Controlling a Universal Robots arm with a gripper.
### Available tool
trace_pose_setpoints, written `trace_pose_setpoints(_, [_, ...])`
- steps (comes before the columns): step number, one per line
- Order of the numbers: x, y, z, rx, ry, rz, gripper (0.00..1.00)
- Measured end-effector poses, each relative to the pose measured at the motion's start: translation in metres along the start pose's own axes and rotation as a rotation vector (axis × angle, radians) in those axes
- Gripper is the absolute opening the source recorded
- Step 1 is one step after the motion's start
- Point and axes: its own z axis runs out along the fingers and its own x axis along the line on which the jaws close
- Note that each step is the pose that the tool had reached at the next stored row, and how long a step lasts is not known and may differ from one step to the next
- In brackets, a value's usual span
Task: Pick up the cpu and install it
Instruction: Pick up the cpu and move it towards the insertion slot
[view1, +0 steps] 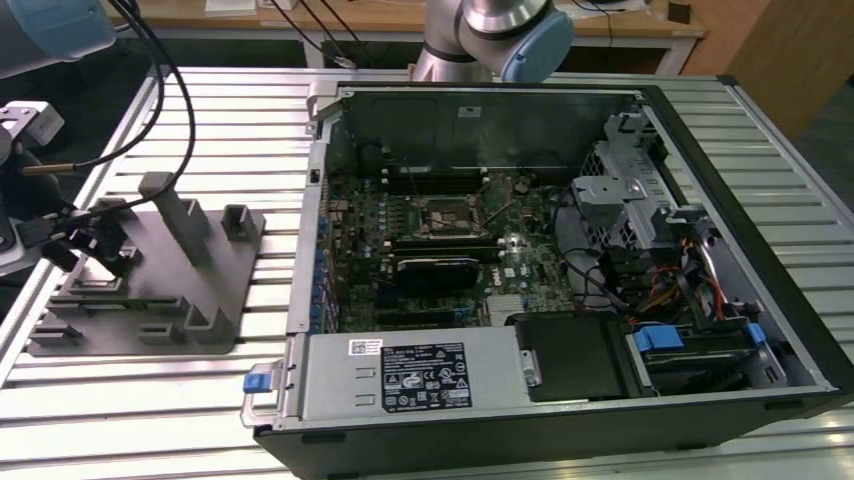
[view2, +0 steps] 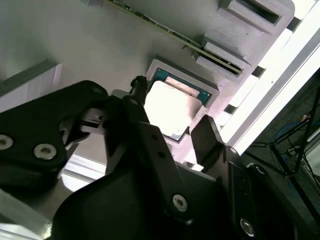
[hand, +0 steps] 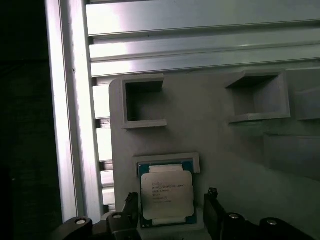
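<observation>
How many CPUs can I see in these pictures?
1. The cpu lies in a recess of the grey fixture, between the fingertips of the gripper. Whether the motherboard socket holds another, I cannot tell.

A slatted metal desk (view1: 120, 420) carries a grey fixture block (view1: 227, 275) toward the exterior view's left, with an open computer case (view1: 481, 125) just beside it on the right.
</observation>
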Motion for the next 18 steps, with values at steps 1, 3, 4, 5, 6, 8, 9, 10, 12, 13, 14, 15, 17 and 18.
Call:
trace_pose_setpoints(1, [0.0000,0.0000,0.0000,0.0000,0.0000,0.000,0.65])
trace_pose_setpoints(3, [0.0001,0.0001,0.0003,0.0000,0.0000,0.000,0.65])
trace_pose_setpoints(4, [0.0001,0.0001,0.0013,-0.0009,-0.0005,0.000,0.65])
trace_pose_setpoints(5, [0.0002,0.0001,0.0023,-0.0021,-0.0002,0.000,0.65])
trace_pose_setpoints(6, [0.0003,0.0000,0.0033,-0.0036,0.0005,0.000,0.65])
trace_pose_setpoints(8, [0.0003,-0.0002,0.0049,-0.0052,0.0007,0.000,0.65])
trace_pose_setpoints(9, [0.0003,-0.0002,0.0056,-0.0054,0.0005,0.000,0.65])
trace_pose_setpoints(10, [0.0004,-0.0003,0.0063,-0.0061,0.0008,0.000,0.65])
trace_pose_setpoints(12, [0.0005,-0.0003,0.0075,-0.0086,0.0012,-0.001,0.65])
trace_pose_setpoints(13, [0.0005,-0.0004,0.0078,-0.0092,0.0013,-0.002,0.65])
trace_pose_setpoints(14, [0.0005,-0.0004,0.0081,-0.0097,0.0014,-0.003,0.65])
trace_pose_setpoints(15, [0.0005,-0.0004,0.0086,-0.0110,0.0015,-0.004,0.65])
trace_pose_setpoints(17, [0.0006,-0.0004,0.0096,-0.0145,0.0020,-0.006,0.65])
trace_pose_setpoints(18, [0.0006,-0.0005,0.0101,-0.0162,0.0023,-0.007,0.65])
